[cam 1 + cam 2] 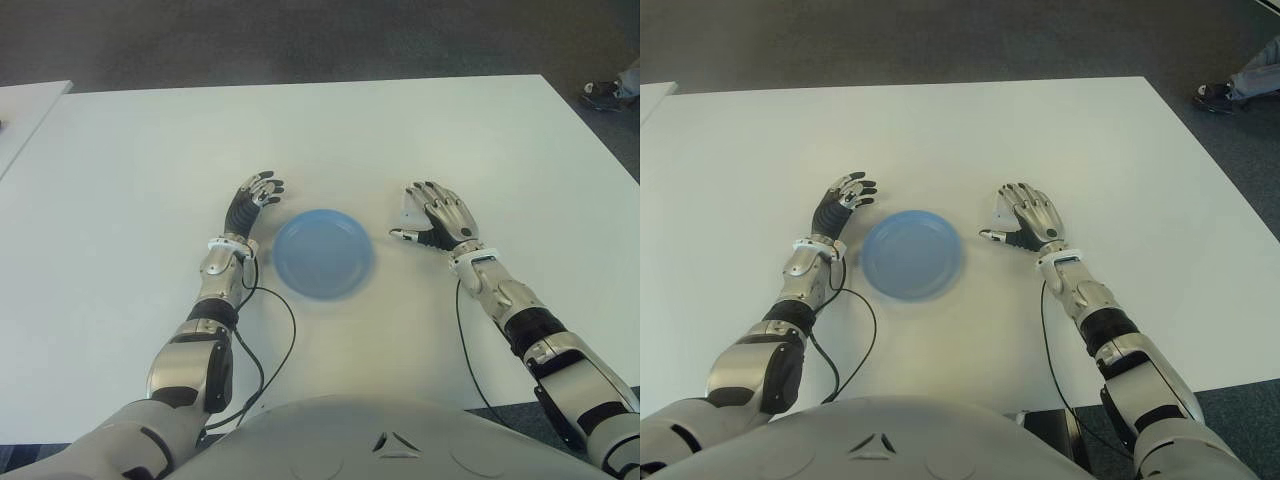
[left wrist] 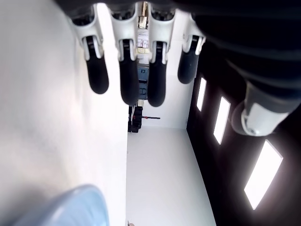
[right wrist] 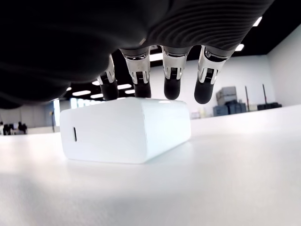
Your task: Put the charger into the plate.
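Charger (image 3: 124,129): rigid, smooth white block, prob slippery; right hand (image 1: 438,215) spread over it, holding nothing; pinch its long sides.

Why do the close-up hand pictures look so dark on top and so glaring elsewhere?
In the right wrist view the right hand fills the top as a black, backlit mass over the white charger, with ceiling lights bright behind. In the left wrist view the left hand is likewise dark; the table glares white and the blue plate is a blur.
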Robot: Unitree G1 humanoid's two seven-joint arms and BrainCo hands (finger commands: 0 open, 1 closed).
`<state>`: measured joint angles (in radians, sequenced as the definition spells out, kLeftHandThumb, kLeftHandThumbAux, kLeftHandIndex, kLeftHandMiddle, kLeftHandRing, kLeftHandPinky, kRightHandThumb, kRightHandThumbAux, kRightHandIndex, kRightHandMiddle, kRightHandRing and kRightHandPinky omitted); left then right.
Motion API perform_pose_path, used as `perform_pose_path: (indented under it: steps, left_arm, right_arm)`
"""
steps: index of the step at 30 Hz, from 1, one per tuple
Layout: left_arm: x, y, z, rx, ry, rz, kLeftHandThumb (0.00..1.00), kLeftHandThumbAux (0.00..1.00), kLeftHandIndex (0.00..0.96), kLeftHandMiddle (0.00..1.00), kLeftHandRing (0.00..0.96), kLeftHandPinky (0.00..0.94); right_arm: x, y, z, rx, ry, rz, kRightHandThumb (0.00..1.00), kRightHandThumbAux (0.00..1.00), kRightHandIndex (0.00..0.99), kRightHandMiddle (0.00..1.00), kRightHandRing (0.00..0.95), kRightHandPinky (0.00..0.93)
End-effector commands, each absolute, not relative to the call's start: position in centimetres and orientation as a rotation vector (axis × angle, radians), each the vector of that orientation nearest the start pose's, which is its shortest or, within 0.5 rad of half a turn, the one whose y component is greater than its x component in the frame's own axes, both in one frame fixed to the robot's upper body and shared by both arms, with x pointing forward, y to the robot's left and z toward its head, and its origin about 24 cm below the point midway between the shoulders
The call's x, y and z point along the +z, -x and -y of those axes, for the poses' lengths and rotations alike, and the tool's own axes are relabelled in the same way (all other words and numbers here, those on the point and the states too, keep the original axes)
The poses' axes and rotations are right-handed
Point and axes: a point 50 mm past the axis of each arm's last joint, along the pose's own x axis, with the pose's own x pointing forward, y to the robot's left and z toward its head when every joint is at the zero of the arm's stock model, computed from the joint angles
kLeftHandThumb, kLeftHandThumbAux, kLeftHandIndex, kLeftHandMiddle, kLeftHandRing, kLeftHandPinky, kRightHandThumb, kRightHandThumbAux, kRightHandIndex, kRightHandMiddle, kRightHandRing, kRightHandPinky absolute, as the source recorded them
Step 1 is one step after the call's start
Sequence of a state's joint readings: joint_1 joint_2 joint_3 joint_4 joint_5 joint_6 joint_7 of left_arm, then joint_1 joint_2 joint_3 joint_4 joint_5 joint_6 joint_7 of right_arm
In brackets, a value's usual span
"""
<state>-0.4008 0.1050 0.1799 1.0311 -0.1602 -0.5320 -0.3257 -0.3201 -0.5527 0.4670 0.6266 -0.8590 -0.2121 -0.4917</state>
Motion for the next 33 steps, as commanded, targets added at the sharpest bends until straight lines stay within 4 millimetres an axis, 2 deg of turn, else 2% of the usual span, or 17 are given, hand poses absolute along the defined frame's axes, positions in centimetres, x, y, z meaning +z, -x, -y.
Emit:
perform_pose_path:
  steps: [1,13,33]
  left_arm:
    - [-3.7,-28.6,-18.2,-0.140,0.110,-0.163,0.000,0.490,0.231,0.316,0.311,0.294]
    - [-3.4,-29.0,-18.4,-0.147,0.107,-0.177,0.000,0.489,0.222,0.308,0.301,0.282]
    - [-3.3,-29.1,-18.7,-0.152,0.099,-0.184,0.000,0.502,0.220,0.303,0.299,0.279]
  right_arm:
    - [1.0,-28.3,20.7,0.209,1.468,0.240,0.344,0.088,0.000,0.000,0.000,0.000]
    - [1.7,-27.0,20.5,0.255,1.455,0.270,0.329,0.092,0.000,0.000,0.000,0.000]
    - [1.4,-25.6,20.2,0.287,1.414,0.215,0.296,0.152,0.000,0.000,0.000,0.000]
